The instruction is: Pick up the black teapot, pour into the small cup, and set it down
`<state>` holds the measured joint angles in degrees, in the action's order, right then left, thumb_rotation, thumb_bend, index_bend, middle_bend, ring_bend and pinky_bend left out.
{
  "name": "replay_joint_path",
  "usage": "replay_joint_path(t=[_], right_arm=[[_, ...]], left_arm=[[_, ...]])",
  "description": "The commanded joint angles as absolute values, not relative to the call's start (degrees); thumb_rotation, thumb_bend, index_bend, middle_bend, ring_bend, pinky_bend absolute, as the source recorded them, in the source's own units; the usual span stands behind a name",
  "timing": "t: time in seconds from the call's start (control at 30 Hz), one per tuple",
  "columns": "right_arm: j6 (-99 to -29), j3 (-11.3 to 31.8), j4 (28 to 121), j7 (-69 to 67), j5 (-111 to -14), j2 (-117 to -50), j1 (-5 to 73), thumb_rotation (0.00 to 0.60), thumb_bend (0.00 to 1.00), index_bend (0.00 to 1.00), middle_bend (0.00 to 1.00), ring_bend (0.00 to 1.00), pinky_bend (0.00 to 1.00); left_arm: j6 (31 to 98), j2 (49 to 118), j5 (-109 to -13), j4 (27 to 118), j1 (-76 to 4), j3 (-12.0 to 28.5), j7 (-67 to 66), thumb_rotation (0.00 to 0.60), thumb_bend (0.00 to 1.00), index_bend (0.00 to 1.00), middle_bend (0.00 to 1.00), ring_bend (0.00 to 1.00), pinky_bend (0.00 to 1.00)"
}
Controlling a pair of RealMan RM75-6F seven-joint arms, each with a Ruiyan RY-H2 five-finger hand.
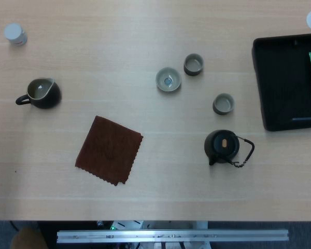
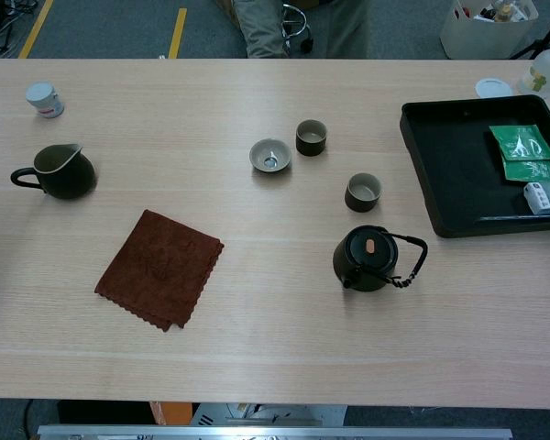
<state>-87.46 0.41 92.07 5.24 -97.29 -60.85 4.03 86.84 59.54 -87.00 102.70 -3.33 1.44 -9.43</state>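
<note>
From my head view, neither of my hands showed, so I could not tell their state. The black teapot [image 1: 222, 146] stood on the table [image 1: 160, 197], lid on, handle folded to one side, near the small cup [image 1: 223, 104]. A brown cloth [image 1: 109, 150] lay apart. From my chest view, the teapot [image 2: 366, 258] sat just below the cup [image 2: 362, 192], beside the black tray [image 2: 440, 174]; a dark pitcher [image 2: 59, 170] stood at the far side
</note>
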Motion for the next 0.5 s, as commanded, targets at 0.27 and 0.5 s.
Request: replay_joint_path(t=[0.27,0.5], right_arm=[[-86.94,-0.06,93.02,4.64,-98.75,-60.64,4.97,0.600,0.00,0.35,0.39,0.26,0.36],[-81.79,-2.09,93.29,5.14,-101.49,-61.70,7.70,0.600,0.00,0.35,0.39,0.26,0.36]], left_arm=[[86.97,59.56,-86.96,102.50,-3.35,1.59,-9.19,0.600,0.39,0.14,0.20,0.18,0.19],[87.25,59.40,-86.92,102.51,-2.93,1.31,-8.95,0.600,0.39,0.14,0.20,0.18,0.19]])
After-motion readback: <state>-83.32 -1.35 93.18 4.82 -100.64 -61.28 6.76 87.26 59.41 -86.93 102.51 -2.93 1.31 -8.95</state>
